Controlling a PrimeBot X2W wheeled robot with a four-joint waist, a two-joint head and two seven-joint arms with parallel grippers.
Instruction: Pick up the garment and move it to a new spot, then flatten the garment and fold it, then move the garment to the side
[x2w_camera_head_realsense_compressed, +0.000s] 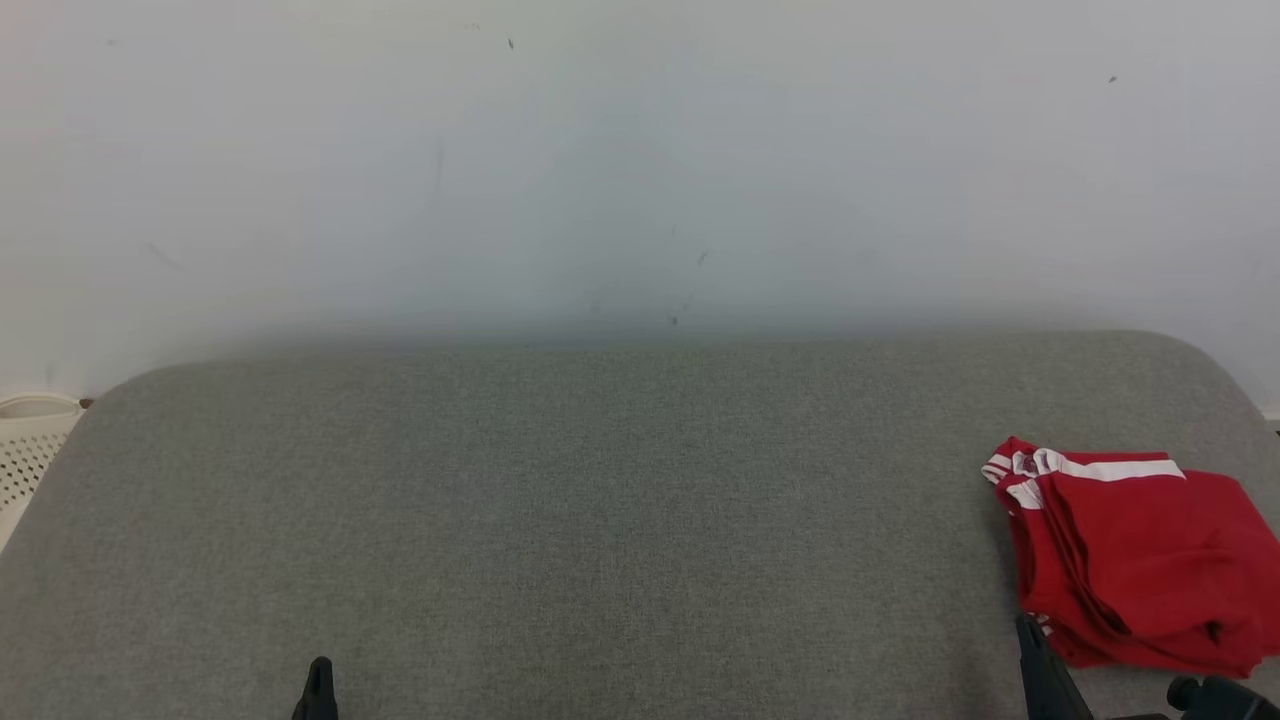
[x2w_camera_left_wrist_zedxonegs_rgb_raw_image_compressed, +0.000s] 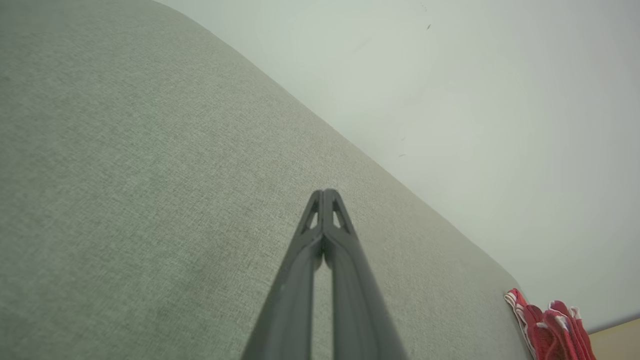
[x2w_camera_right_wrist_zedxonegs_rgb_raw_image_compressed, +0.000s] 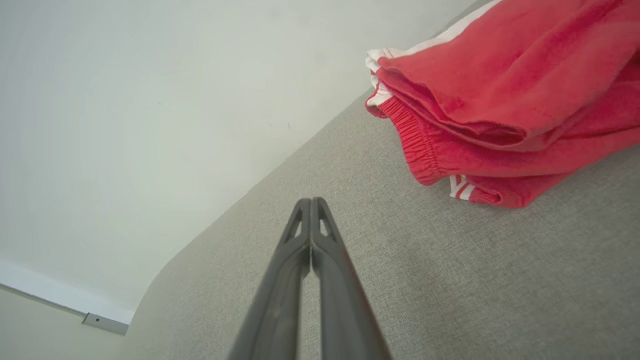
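The garment (x2w_camera_head_realsense_compressed: 1140, 560) is red with white stripes and lies folded at the right edge of the grey cushioned surface (x2w_camera_head_realsense_compressed: 600, 520). In the right wrist view the garment (x2w_camera_right_wrist_zedxonegs_rgb_raw_image_compressed: 505, 95) shows stacked layers and an elastic waistband at the upper right. My right gripper (x2w_camera_head_realsense_compressed: 1030, 635) is shut, its tip just beside the garment's near left corner, holding nothing; its fingertips (x2w_camera_right_wrist_zedxonegs_rgb_raw_image_compressed: 311, 202) meet over bare cushion. My left gripper (x2w_camera_head_realsense_compressed: 320, 672) is shut and empty at the lower left, far from the garment. From the left wrist, the closed tips (x2w_camera_left_wrist_zedxonegs_rgb_raw_image_compressed: 324, 192) point across the cushion, and the garment (x2w_camera_left_wrist_zedxonegs_rgb_raw_image_compressed: 550, 325) is at the lower right.
A white wall (x2w_camera_head_realsense_compressed: 640, 160) rises right behind the cushion's rounded back edge. A white perforated basket (x2w_camera_head_realsense_compressed: 25, 440) stands off the cushion's left end. A pale floor and baseboard (x2w_camera_right_wrist_zedxonegs_rgb_raw_image_compressed: 100, 322) show beyond the cushion in the right wrist view.
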